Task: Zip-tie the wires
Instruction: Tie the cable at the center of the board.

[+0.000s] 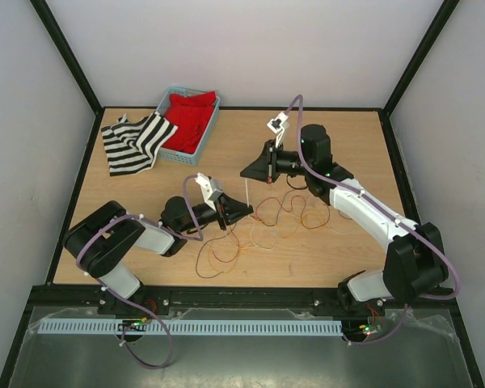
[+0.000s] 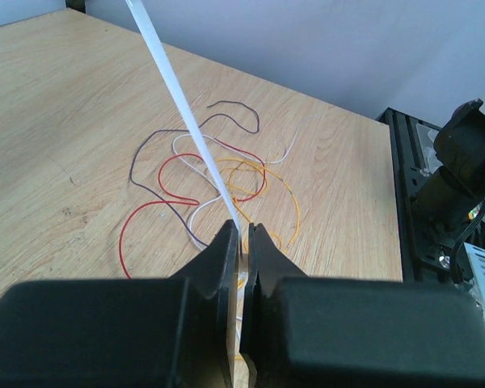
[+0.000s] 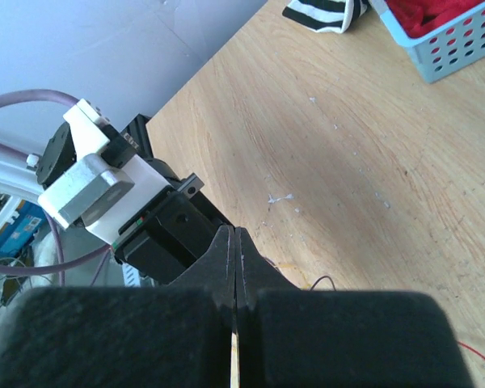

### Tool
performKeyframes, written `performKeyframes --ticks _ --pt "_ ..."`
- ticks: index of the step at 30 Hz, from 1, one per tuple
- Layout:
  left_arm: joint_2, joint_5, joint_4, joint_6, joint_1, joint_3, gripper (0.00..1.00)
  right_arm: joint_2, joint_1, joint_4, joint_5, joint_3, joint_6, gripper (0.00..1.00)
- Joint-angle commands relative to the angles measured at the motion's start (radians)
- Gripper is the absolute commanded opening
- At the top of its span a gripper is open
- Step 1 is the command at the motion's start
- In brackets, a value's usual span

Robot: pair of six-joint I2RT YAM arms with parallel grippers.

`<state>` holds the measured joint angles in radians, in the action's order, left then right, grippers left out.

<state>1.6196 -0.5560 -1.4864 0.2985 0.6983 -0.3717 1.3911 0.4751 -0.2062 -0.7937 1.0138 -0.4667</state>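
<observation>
The wires (image 1: 268,218) lie as loose red, orange, dark and pale loops on the wooden table between the arms; they also show in the left wrist view (image 2: 196,174). A thin whitish zip tie (image 1: 249,194) runs straight between the two gripper tips. My left gripper (image 1: 247,212) is shut on its lower end, and the strip (image 2: 186,113) rises from the jaws (image 2: 245,230) up out of frame, above the wires. My right gripper (image 1: 244,172) is shut (image 3: 236,234), with a pale strip (image 3: 234,368) showing between its fingers. A dark wire end (image 3: 323,280) peeks out beside them.
A blue basket (image 1: 168,99) holding a red cloth (image 1: 192,117) stands at the back left, with a striped black-and-white cloth (image 1: 133,141) beside it. The left arm's wrist with its white camera mount (image 3: 93,182) sits close behind my right fingertips. The table's black edge rail (image 2: 412,202) is on the right.
</observation>
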Motion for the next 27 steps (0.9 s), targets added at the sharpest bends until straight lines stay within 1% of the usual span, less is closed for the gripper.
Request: performKeyframes --ticks 1,18,26,27 --pt "0.026 -0.048 0.038 0.001 0.017 0.032 0.06 -0.002 -0.005 -0.049 0.048 0.108 0.029 0.00" --pt "0.041 -0.036 0.034 -0.010 0.017 0.039 0.06 0.003 -0.013 0.019 0.088 0.214 0.051 0.00" --pt "0.049 -0.035 0.032 -0.012 0.017 0.036 0.05 0.001 -0.015 0.024 0.087 0.227 0.052 0.00" --pt "0.047 -0.035 0.032 -0.009 0.016 0.037 0.04 0.001 -0.016 0.026 0.085 0.224 0.076 0.00"
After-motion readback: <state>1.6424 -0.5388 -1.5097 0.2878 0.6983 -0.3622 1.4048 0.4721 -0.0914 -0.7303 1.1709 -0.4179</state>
